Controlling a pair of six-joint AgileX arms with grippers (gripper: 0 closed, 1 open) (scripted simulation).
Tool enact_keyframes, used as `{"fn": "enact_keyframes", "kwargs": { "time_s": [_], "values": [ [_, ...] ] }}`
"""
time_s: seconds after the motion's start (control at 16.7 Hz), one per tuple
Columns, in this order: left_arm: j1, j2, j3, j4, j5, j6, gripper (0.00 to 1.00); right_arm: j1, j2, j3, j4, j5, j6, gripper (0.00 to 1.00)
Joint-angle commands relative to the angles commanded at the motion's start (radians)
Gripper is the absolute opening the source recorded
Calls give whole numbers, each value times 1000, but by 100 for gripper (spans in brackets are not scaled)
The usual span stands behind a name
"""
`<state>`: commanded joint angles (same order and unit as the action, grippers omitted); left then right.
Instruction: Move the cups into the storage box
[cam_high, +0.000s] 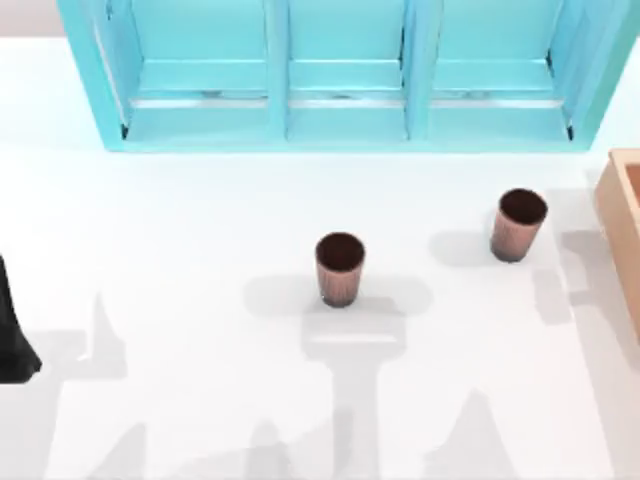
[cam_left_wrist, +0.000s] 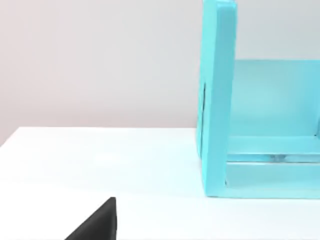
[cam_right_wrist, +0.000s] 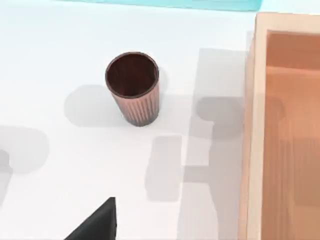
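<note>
Two cups (cam_high: 340, 268) upright on open table (cam_high: 200, 250), storage box (cam_high: 622, 215) at right edge; pincer state unclear

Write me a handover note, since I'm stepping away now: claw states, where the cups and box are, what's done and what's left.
Left arm: parked at the table's left edge; claw state cannot be told.
Right arm: its wrist view looks down on the right cup and the box; claw state cannot be told.
Middle cup: upright on the table, near the centre.
Right cup: upright, standing close to the storage box but apart from it.
Storage box: at the table's right edge; the part that shows holds nothing.
Turquoise unit: at the back.
Done: nothing. Left: both cups go into the box.
</note>
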<state>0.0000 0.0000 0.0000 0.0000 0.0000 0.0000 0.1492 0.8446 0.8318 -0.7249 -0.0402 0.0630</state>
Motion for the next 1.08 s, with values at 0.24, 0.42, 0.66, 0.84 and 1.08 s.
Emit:
{"fn": "enact_keyframes", "kwargs": {
  "time_s": [0.24, 0.42, 0.66, 0.84, 1.08],
  "values": [
    [0, 0, 0, 0, 0, 0, 100, 45, 484, 389, -334, 30, 30, 100],
    [0, 0, 0, 0, 0, 0, 100, 70, 820, 668, -535, 54, 69, 100],
    [0, 0, 0, 0, 0, 0, 100, 90, 1154, 992, -696, 65, 134, 100],
    [0, 0, 0, 0, 0, 0, 100, 98, 1296, 1166, -741, 56, 178, 100],
    [0, 0, 0, 0, 0, 0, 100, 101, 1356, 1266, -745, 43, 206, 100]
  ]
}}
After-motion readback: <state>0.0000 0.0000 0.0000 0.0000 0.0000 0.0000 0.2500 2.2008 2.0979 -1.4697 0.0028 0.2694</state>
